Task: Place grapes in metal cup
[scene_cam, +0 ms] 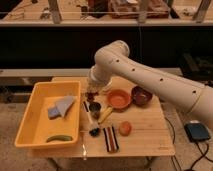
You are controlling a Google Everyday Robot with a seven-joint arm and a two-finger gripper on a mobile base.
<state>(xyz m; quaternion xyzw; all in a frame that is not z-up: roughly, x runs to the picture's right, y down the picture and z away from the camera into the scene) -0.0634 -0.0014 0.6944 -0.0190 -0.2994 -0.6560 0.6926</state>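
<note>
- Wooden table (150, 135) holds many small things, and a big white robot arm (150, 80) reaches over it from the right.
- The gripper (91, 94) hangs at the end of the arm, just above the metal cup, near the left side of the table.
- Its fingers are squeezed shut on the grapes (90, 95), a small dark bunch that hangs in the air and does not touch the table.
- The metal cup (94, 109) is a little grey cup with a dark inside. It stands upright on the table, right under the grapes.
- A yellow tub (35, 127) sits on the left side of the table, just beside the cup.
- Inside the tub lie a grey-blue cloth (61, 106) and a long green thing (59, 138) near the front wall.
- An orange bowl (119, 98) sits to the right of the cup, and a dark red bowl (141, 95) sits just beside it, further right.
- A round orange fruit (125, 128) lies near the front of the table.
- A flat dark packet with a red stripe (111, 139) lies just left of the fruit.
- A small dark lump (94, 131) lies in front of the cup, with a white, black-tipped handle (105, 115) pointing up past the left side of the cup.
- A dark box (198, 132) sits on the floor to the right of the table.
</note>
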